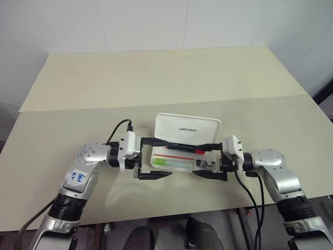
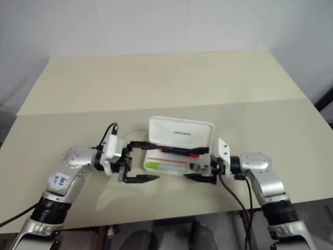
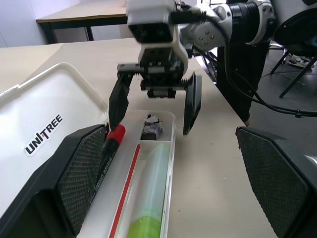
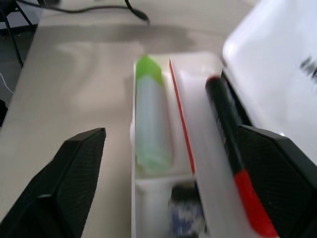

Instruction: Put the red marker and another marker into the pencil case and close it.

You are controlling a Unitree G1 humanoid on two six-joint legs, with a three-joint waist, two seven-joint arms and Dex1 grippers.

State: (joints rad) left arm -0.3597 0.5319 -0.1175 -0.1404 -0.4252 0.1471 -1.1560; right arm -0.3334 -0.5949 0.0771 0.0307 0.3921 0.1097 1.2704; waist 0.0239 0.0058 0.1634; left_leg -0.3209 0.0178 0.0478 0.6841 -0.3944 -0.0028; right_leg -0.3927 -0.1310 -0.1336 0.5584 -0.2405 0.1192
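Now the pencil case [image 1: 188, 129] lies open on the table [image 1: 156, 78] between both wide-open, empty grippers, left [image 1: 154, 158] and right [image 1: 210, 161]. One red marker [image 1: 184, 149] and one green marker [image 1: 167, 162] are seen inside. The lid, judged light, rigid and slippery, is best pushed at its free edge.

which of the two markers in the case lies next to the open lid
The red marker with the black body, along the hinge side; the light-green marker lies on the other side of the red divider stripe.

Pencil case [image 1: 182, 156] open, lid upright at 12 o'clock blocking far side; grippers flank at 3 and 9; near edge at 6 free.
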